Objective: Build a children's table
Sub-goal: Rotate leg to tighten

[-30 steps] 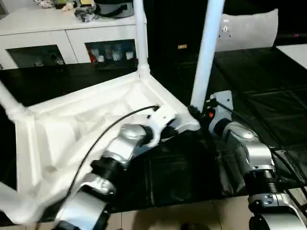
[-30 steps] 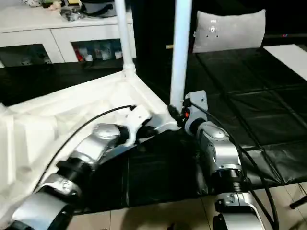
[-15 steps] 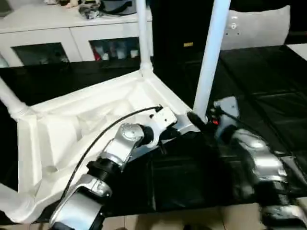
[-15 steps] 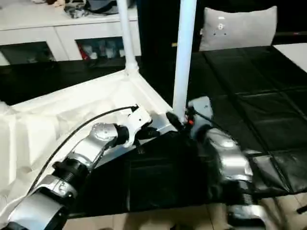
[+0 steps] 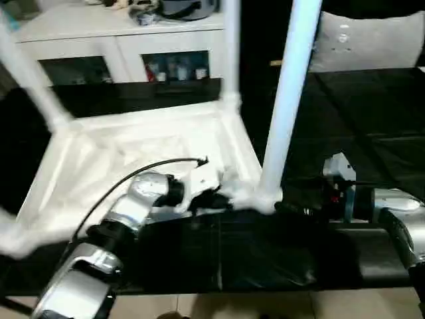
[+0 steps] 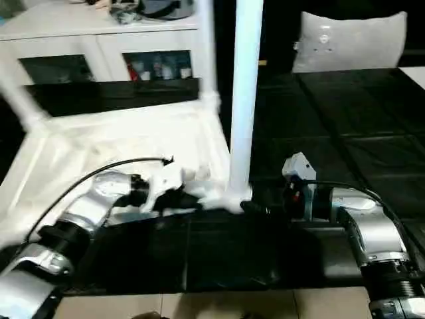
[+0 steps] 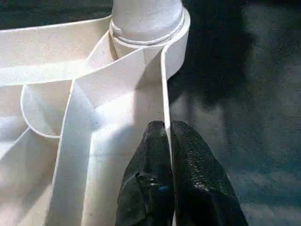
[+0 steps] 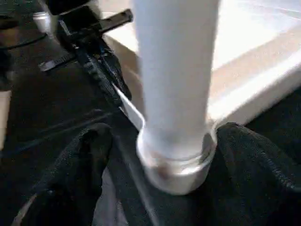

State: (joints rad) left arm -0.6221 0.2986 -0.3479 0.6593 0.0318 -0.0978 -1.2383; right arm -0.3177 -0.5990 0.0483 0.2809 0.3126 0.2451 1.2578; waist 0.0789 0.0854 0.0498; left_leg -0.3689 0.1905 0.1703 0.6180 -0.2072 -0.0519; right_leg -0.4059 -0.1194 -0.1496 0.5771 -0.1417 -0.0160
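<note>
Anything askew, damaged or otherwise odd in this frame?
Nothing stands out. The children's table lies upside down with its legs seated upright; the left gripper pinches its rim beside a corner socket.

The left gripper [image 7: 168,141] is held closed, its two black fingers [image 7: 150,160] pinched on the thin white rim of the table top [image 7: 165,94]. The silver left forearm [image 5: 133,206] is stretched forward. The right gripper [image 8: 160,155] is spread wide, one finger on either side of a table leg [image 8: 176,84]; whether they touch it cannot be told. The right forearm [image 6: 365,226] is bent inward.
</note>
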